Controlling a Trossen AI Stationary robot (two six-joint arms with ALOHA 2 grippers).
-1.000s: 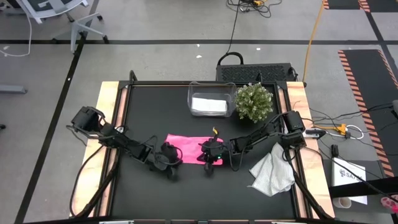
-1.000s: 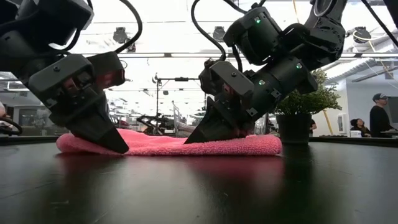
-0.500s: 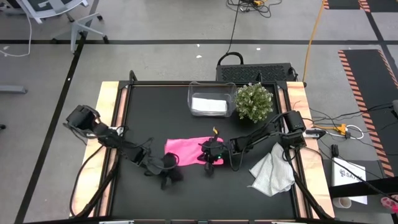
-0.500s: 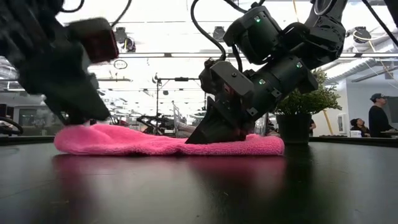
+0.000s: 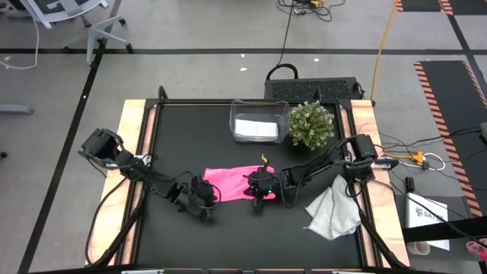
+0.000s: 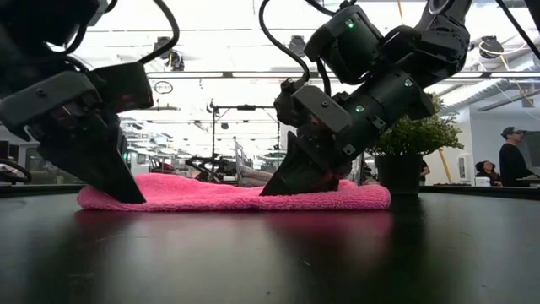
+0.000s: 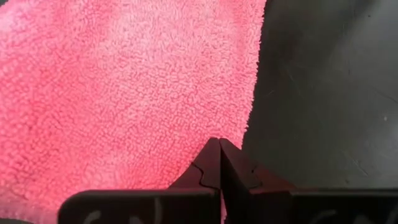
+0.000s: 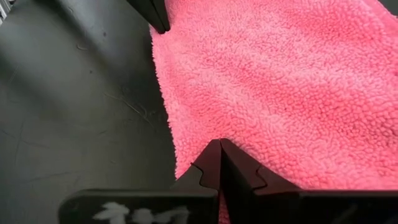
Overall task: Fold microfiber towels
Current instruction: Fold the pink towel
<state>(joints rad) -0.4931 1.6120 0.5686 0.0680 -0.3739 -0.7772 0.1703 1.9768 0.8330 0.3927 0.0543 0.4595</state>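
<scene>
Both hands are pressing down on the pink towel (image 5: 232, 183), which is lying flat mid-bench: the left hand (image 5: 204, 199) is sitting at its left end, fingers together, and the right hand (image 5: 258, 195) at its near right edge, fingers together too. A white towel (image 5: 333, 207) is lying crumpled at the bench's (image 5: 190, 129) right side

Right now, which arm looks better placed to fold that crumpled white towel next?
Probably the right: the crumpled white towel lies beside its base. Both the right gripper and left gripper sit shut on the pink towel.
</scene>
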